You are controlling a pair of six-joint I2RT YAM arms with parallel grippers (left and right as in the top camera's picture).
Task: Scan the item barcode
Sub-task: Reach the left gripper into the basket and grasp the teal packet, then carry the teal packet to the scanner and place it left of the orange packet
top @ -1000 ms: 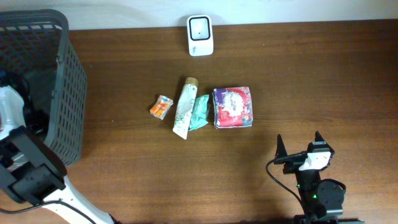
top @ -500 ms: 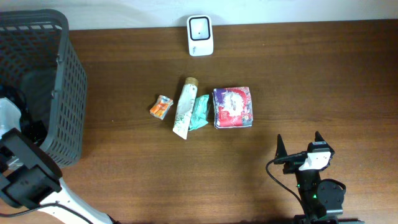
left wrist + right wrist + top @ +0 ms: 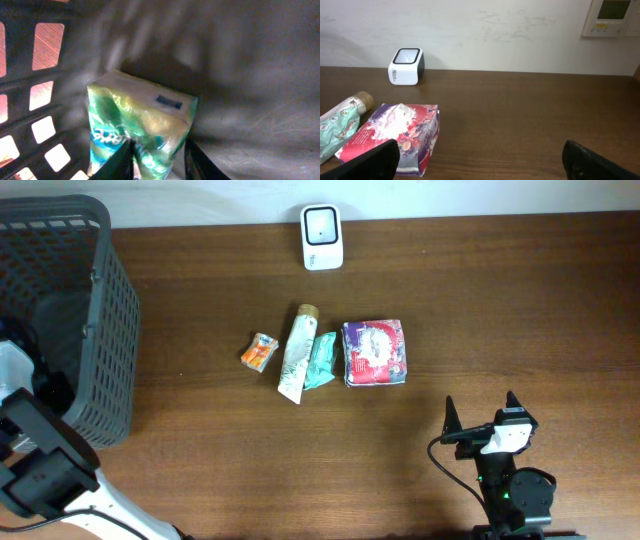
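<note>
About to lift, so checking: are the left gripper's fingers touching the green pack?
Touching. Left wrist view: the left gripper pinches the green pack between its fingers.

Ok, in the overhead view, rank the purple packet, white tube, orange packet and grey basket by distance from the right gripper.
1. purple packet, up and to the left of the right gripper.
2. white tube, mid-table.
3. orange packet, left of the tube.
4. grey basket, far left edge.

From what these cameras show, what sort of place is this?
Probably a mock shop checkout set up on a wooden table: a white barcode scanner stands by the wall, small packaged goods lie in a row, and a grey shopping basket sits at one end.
</note>
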